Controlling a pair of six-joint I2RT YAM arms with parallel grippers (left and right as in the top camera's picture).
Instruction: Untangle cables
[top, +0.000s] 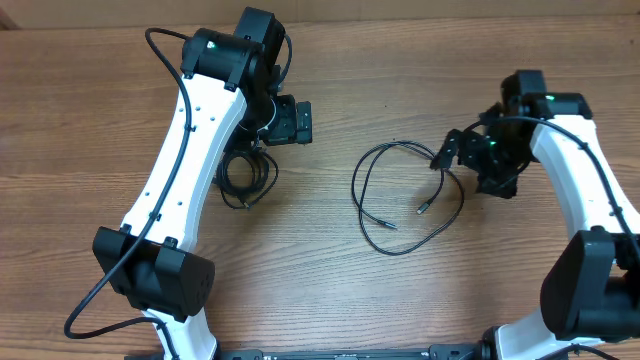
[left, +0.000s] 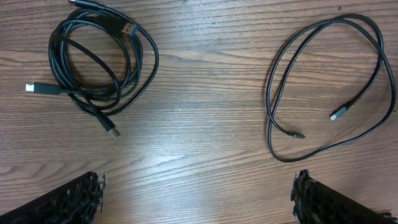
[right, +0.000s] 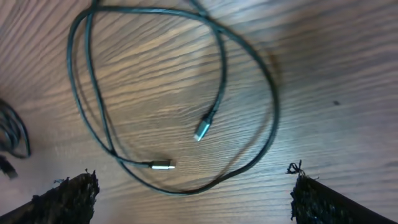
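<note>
wood-grain table (top: 320, 300), black coiled cable bundle (left: 87, 92), loose cable loop (left: 339, 114) — left tool (left: 198, 180), right tool (right: 193, 177) — both spread, empty

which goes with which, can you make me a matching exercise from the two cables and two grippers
1 coiled cable bundle
2 loose cable
3 left gripper
4 right gripper

a open, by the loose cable's right edge
b one wide loop, mid-table
c open, near the bundle
d tight turns beside the left arm

Pairs: 1-d, 2-b, 3-c, 4-a

White arm links (top: 175, 170), black joints (top: 160, 280) and arm cabling (top: 183, 100); small green lights (top: 212, 43), apparently indicators.
</note>
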